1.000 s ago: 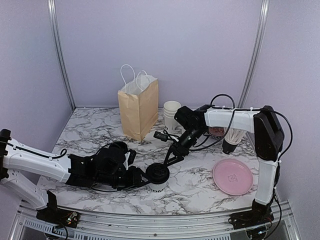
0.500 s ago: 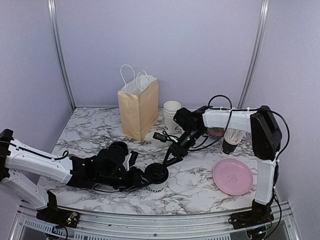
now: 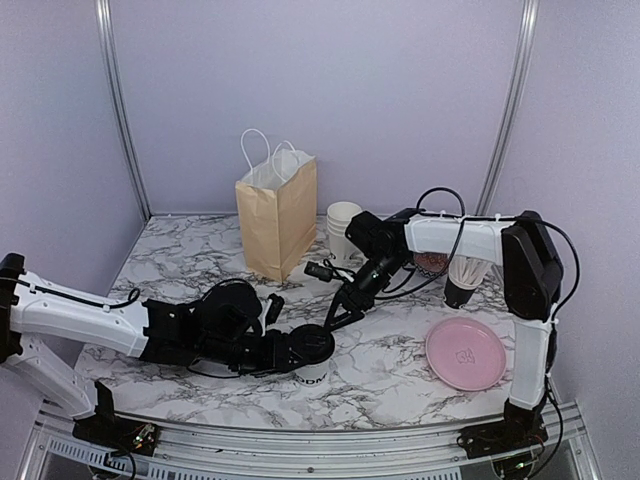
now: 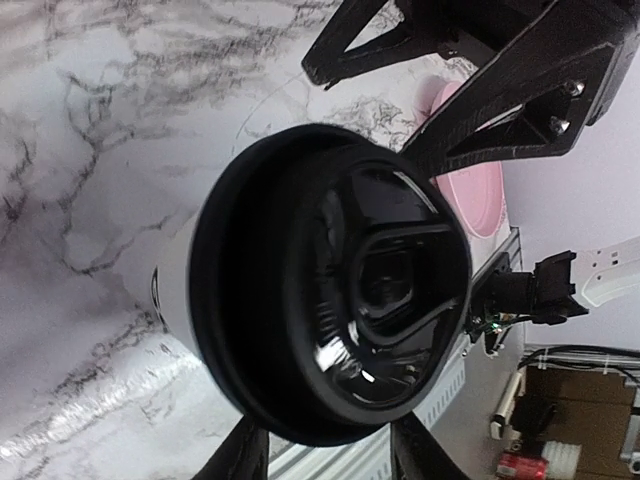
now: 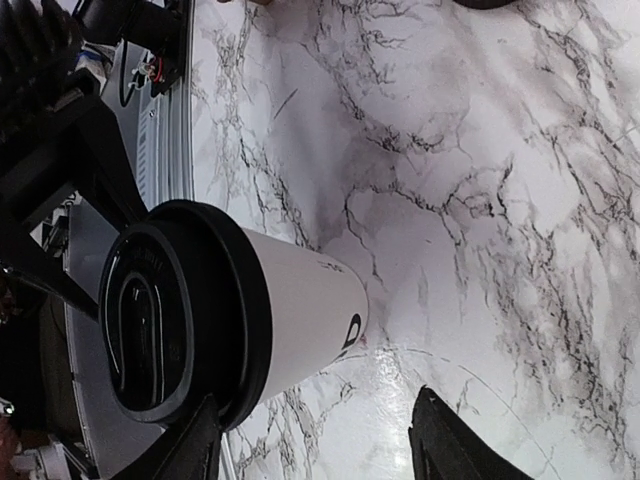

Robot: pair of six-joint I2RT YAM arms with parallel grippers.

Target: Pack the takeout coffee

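The takeout coffee (image 3: 313,358), a white cup with a black lid and dark lettering, stands upright near the table's front middle. My left gripper (image 3: 290,352) reaches in from the left, and its jaws are partly open at the lid. In the left wrist view the lid (image 4: 340,290) fills the frame, and the fingers (image 4: 245,458) reach its lower edge. My right gripper (image 3: 336,318) is open and empty, just behind and right of the cup. In the right wrist view the cup (image 5: 290,320) sits toward its left finger (image 5: 195,445).
A brown paper bag (image 3: 278,215) with white handles stands open at the back. Beside it to the right is a stack of lidless white cups (image 3: 342,228). A pink plate (image 3: 465,353) lies at the front right. A dark holder with white utensils stands behind the plate.
My left gripper has opened slightly. The cup shifted slightly left and now shows its lettering. The right gripper stayed just behind the cup.
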